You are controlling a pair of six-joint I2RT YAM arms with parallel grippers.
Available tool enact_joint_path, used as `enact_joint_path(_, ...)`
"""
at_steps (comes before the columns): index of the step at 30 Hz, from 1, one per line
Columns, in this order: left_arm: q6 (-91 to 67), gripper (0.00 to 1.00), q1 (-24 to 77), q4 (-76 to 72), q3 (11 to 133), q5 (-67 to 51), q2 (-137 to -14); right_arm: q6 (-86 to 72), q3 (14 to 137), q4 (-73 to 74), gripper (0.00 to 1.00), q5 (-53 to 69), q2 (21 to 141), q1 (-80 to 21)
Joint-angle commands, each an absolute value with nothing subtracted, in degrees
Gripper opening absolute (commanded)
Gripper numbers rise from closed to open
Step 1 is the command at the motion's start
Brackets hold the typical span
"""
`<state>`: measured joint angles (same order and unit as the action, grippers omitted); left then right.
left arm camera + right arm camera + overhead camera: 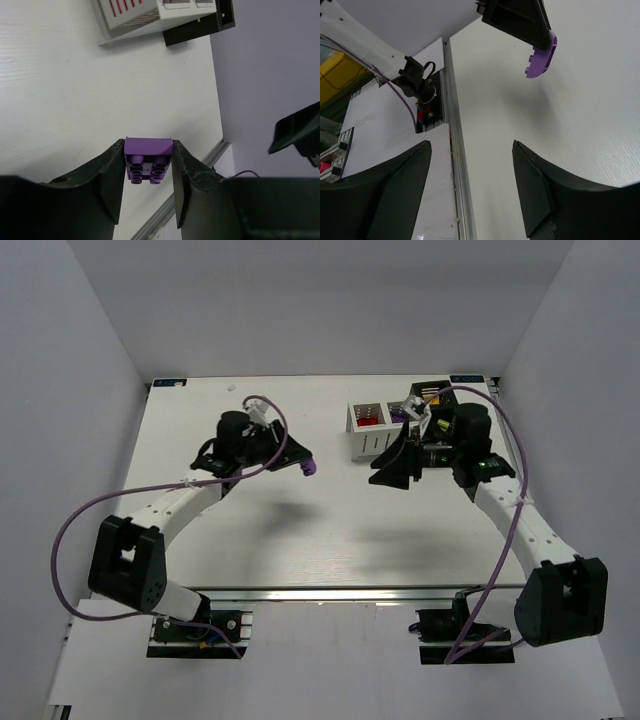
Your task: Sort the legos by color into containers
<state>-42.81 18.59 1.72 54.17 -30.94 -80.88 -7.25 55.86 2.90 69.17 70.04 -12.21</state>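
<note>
the left gripper (148, 150) clamps a purple lego (148, 156) between its jaws; the right gripper (470, 146) stands wide open, empty. red legos (368, 421) lie in the white box (372, 445) ahead; sorting appears nearly done, with this brick left to place.

One purple brick (309, 467), two containers, namely one white box (372, 445) with two compartments and one black bin (422, 390), and two arms, one left arm (180, 505) and one right arm (510, 510), are counted at the bench (300, 530), while the bricks inside the containers cannot be counted.
</note>
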Motion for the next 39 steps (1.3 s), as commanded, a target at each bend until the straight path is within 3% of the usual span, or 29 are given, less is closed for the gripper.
enact_joint_path(1, -46.5, 0.00, 24.8, -5.2, 59.2, -20.2, -83.5, -8.9, 56.9, 3.7, 0.72, 63.2, 73.2, -14.2)
enact_joint_path(6, -51.1, 0.00, 31.6, 4.4, 69.6, -7.5, -90.4, -11.4, 58.1, 6.6, 0.71, 45.5, 74.8, -18.8)
enact_joint_path(7, -51.2, 0.00, 32.6, 6.0, 71.6, -4.3, -91.4, -11.6, 58.4, 7.1, 0.79, 44.5, 75.8, -19.3)
enact_joint_path(10, -51.9, 0.00, 35.4, 9.9, 77.8, -1.3, -94.8, -11.9, 58.4, 7.3, 0.83, 38.9, 76.4, -21.4)
enact_joint_path(18, -53.3, 0.00, 38.5, 10.9, 81.0, -2.1, -98.1, -8.7, 57.2, 5.2, 0.83, 26.9, 76.1, -22.9)
enact_joint_path(24, -54.7, 0.00, 40.2, 9.4, 80.1, -3.8, -97.0, -7.3, 56.3, 3.0, 0.81, 27.7, 76.6, -22.4)
enact_joint_path(37, -56.3, 0.00, 42.5, 8.3, 79.9, -6.9, -97.7, -5.9, 54.8, 0.6, 0.52, 30.1, 77.9, -22.1)
enact_joint_path(39, -56.3, 0.00, 43.0, 8.3, 79.9, -7.0, -97.6, -5.9, 54.1, -1.5, 0.40, 29.4, 77.3, -21.6)
